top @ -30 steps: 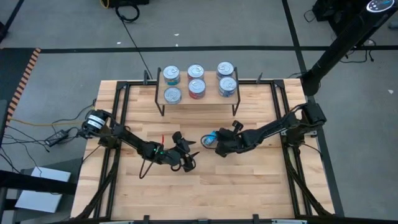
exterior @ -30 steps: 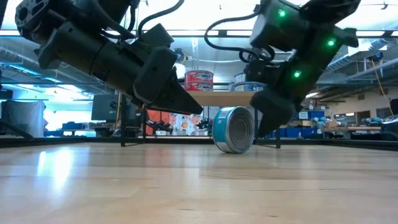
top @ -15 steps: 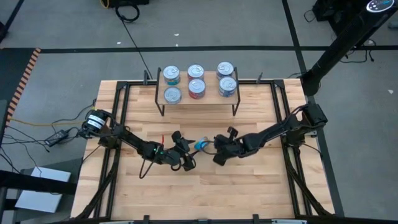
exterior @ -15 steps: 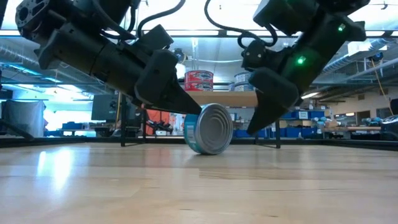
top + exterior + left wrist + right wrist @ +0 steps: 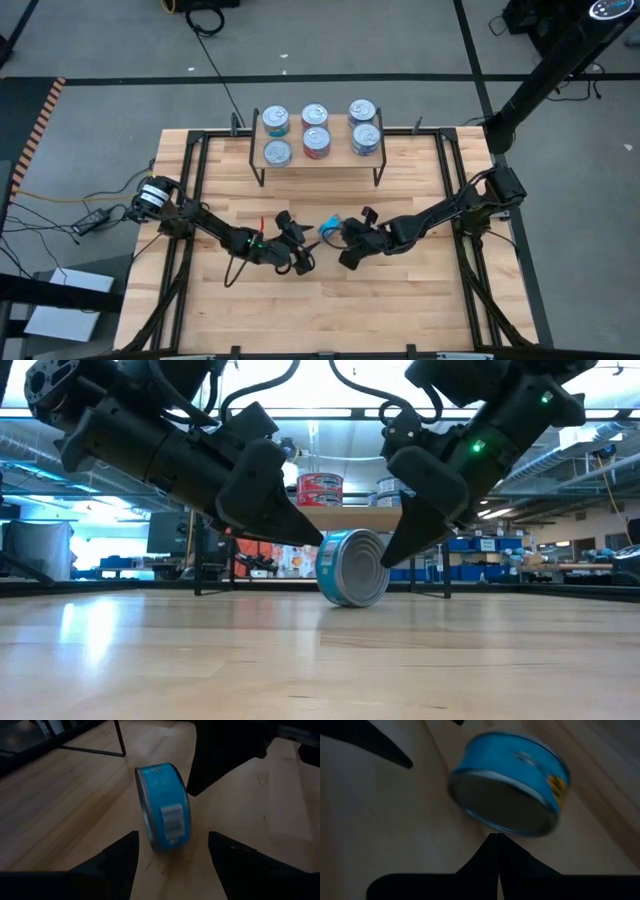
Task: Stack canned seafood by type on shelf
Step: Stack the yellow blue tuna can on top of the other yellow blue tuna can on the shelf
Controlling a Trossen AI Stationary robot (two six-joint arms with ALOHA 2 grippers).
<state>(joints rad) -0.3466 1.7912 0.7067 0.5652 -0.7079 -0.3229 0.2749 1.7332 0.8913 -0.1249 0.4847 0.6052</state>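
A blue-labelled can (image 5: 352, 567) is sitting on its edge, not flat, on the tabletop (image 5: 400, 300) about mid-table, in front of the shelf (image 5: 318, 152) and between the two grippers.

Risk first: on its rim the can is free to roll. Any nudge from the closed right fingertips could be sending it rolling toward the left arm or off line, away from both claws. The left jaws are lining up with the can's two flat ends in the left wrist view, but a squeeze there could still be popping the can out or tipping it flat instead of gripping it. If it tips, the lid will be facing up and a side grab from this low angle gets harder. Also the two arms are working very near each other, so a collision looks possible if either pushes in further.

Left gripper (image 5: 170, 855): fingers spread wide, nothing held, tips straddling the can's near side, not touching it as far as the left wrist view shows.

Right gripper (image 5: 496, 840): fingers pressed fully together, holding nothing, the tip sitting right at the can's silver end face; low view shows it against or just beside the can's right side, contact not certain.

Six other cans (image 5: 316, 128) are standing upright on the shelf at the far side, two rows of three.
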